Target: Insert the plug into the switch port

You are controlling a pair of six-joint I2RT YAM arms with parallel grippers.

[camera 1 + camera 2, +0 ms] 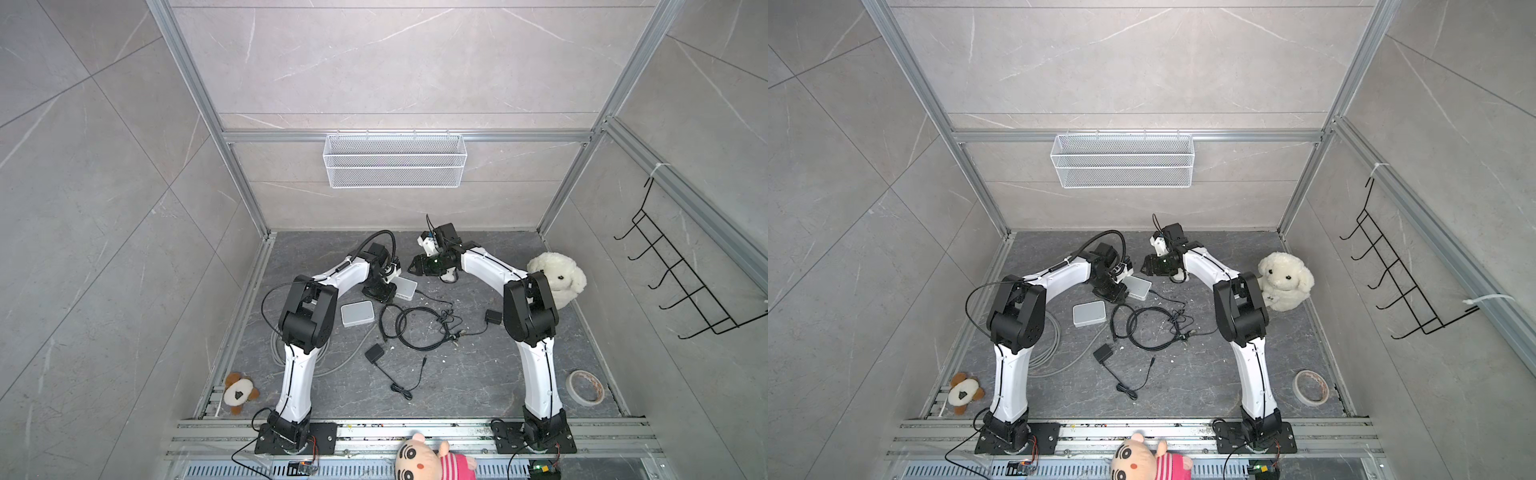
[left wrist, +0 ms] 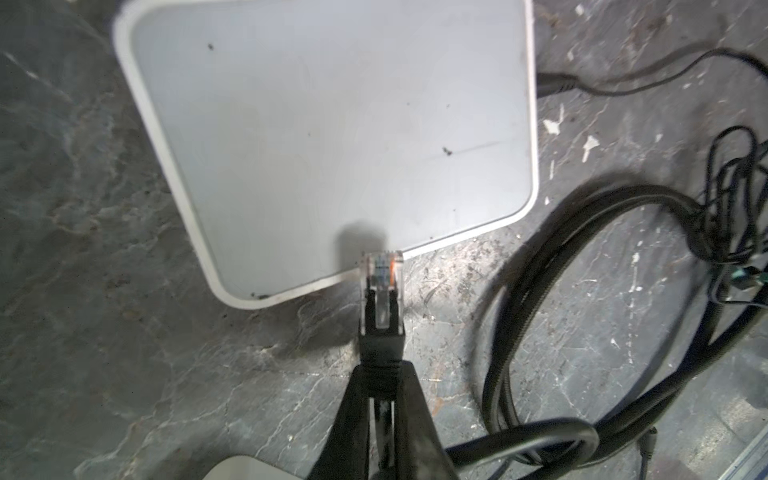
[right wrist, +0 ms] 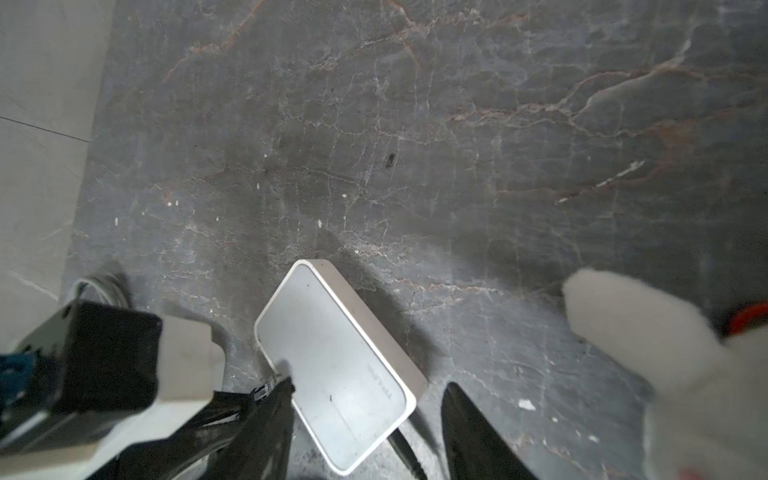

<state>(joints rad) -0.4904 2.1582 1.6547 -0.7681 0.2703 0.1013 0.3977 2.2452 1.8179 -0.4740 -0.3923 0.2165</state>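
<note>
scene: two arms lean in over a white switch (image 1: pixel 405 287) on a dark stone table (image 1: pixel 478 374).
left claw: the left gripper (image 2: pixel 380 376) is pinched narrow on the black boot of the plug (image 2: pixel 381 276).
plug: its clear tip sits at one edge of the switch, overlapping the rim and casting a shadow on the lid. it appears to ride slightly above that edge rather than in it.
right claw: the right gripper (image 1: pixel 414 267) hangs above the switch, close to the left gripper, jaws spread wide and holding nothing.
port: not visible in any view. the side face of the switch by the plug is hidden under the rim.
cable: the black cable (image 2: pixel 540 291) lies in a slack coil beside the switch.
lead: a thin black lead (image 2: pixel 557 83) meets another side of the switch.
spare: a second white box (image 1: pixel 357 313) lies near the switch.
done: the plug is in hand and at the switch, pointed at it.
left: by the look of it, most of the fine work, namely dropping the tip to port height, lining it up and pushing it home. nothing shows the plug seated.
</note>
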